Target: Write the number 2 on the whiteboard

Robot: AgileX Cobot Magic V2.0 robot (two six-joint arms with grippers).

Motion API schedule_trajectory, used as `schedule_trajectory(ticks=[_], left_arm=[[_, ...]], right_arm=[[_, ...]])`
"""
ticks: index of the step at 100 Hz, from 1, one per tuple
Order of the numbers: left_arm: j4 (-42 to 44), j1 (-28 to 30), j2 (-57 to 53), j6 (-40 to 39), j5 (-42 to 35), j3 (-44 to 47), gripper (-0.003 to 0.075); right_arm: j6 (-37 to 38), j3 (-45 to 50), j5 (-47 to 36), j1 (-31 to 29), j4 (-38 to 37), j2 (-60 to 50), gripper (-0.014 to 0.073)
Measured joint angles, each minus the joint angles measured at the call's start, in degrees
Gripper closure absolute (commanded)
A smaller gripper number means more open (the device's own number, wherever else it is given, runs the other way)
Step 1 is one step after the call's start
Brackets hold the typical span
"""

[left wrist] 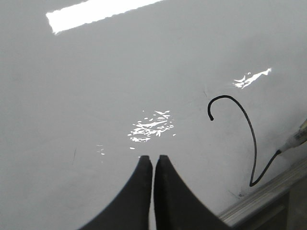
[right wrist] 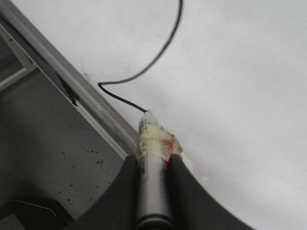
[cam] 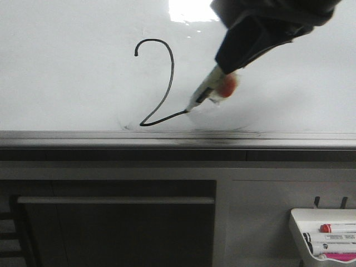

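Start with your right gripper (right wrist: 154, 160): its fingers (right wrist: 180, 182) are clenched on the marker (right wrist: 152, 158), one on each side of the barrel, and the pen's long axis runs from the fingers toward about 12 o'clock in the right wrist view, tip touching the whiteboard (cam: 67, 72). In the front view the same marker (cam: 208, 88) slants down toward 7 o'clock from the gripper, and its tip sits at the free end of the base stroke. The number 2 (cam: 158, 83) lies to the 9 o'clock side of that tip: hook at the top, long diagonal down to a corner just above the grey ledge (cam: 111, 138), then a short base rising rightward to the pen. So the remaining stroke, as I judge it, runs away from the numeral toward 3 o'clock, roughly parallel to the ledge. Your right arm is the only one on the work. Your left gripper (left wrist: 153, 158) hangs apart from the numeral, fingers pressed together on nothing, with the board beyond.
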Motion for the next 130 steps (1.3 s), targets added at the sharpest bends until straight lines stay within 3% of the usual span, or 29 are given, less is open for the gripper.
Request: schedule_trajectory(ticks=[23, 45, 53, 66, 87, 112, 119, 130], left_arm=[[2.34, -0.16, 0.0, 0.0, -0.04, 0.0, 0.072], [12.67, -9.33, 1.74, 0.0, -4.67, 0.0, 0.0474], [15.32, -13.21, 4.29, 0.0, -5.71, 0.0, 0.0431], [16.66, -16.79, 11.0, 0.0, -7.98, 0.0, 0.0434], [17.51, -16.97, 21.63, 0.0, -16.31, -0.13, 0.0434], [17.64, -16.97, 26.49, 0.0, -16.91, -0.28, 0.0446], [17.64, -16.97, 26.52, 0.0, -16.91, -0.27, 0.0503], [17.64, -16.97, 26.66, 0.0, -16.43, -0.4, 0.069]], right_arm=[[0.09, 1.31, 0.48, 1.71, -1.45, -1.65, 0.0643], [-2.13, -0.71, 1.55, 12.56, -2.57, -2.29, 0.0645], [-2.53, -1.37, 1.32, 14.98, -2.57, -2.18, 0.0644], [-2.53, -2.33, -0.16, 17.79, -2.57, -1.2, 0.0645], [-2.95, -3.33, -0.41, 19.78, -2.72, -0.65, 0.0645], [-2.95, -3.35, 1.58, 20.24, -2.7, -0.65, 0.0645], [-2.95, -3.35, 2.08, 20.46, -2.7, -0.65, 0.0645], [-2.95, -3.35, 2.19, 20.46, -2.7, -0.65, 0.0645]])
